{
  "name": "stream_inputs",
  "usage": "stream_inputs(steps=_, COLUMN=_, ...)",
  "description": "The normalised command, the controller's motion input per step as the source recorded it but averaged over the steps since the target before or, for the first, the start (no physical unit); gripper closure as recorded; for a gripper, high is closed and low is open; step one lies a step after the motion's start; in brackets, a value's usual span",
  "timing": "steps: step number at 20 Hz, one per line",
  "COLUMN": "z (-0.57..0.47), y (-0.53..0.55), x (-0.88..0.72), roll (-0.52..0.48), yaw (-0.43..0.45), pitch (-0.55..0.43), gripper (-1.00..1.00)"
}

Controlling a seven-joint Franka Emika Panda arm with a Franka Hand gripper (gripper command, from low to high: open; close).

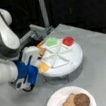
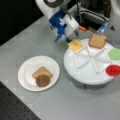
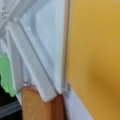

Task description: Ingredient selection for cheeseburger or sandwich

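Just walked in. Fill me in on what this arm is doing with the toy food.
The gripper is down at the yellow cheese square on the divided white tray. A toast slice, lettuce and tomato sit in other sections. On the white plate, a toast slice already carries the brown patty.

- Both front views are rendered soft and blurred throughout; edges of the round tray [image 1: 76, 60] and the plate [image 2: 25, 75] are smeared.
- The grey table [image 1: 99, 62] is lit evenly from above, while the far background is left almost black.
- A soft shadow is cast under the tray at its near side.
- Mild glare is seen on the white arm [image 1: 5, 35].
- In the wrist view, the cheese [image 3: 97, 57] is shown out of focus.
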Motion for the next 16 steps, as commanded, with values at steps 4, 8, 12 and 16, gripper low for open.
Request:
stream_inputs(steps=4, z=-0.07, y=0.00, x=0.07, roll=0.153, yaw=-0.052, pitch=-0.089, gripper=-1.00)
stream_inputs(steps=8, z=-0.04, y=-0.01, x=0.06, roll=0.159, yaw=-0.045, pitch=-0.079, gripper=-1.00)
stream_inputs(steps=12, z=0.00, y=-0.03, x=0.04, roll=0.166, yaw=-0.031, pitch=-0.061, gripper=-1.00)
stream_inputs(steps=16, z=0.02, y=-0.04, x=0.04, roll=0.143, yaw=-0.020, pitch=-0.059, gripper=-1.00)
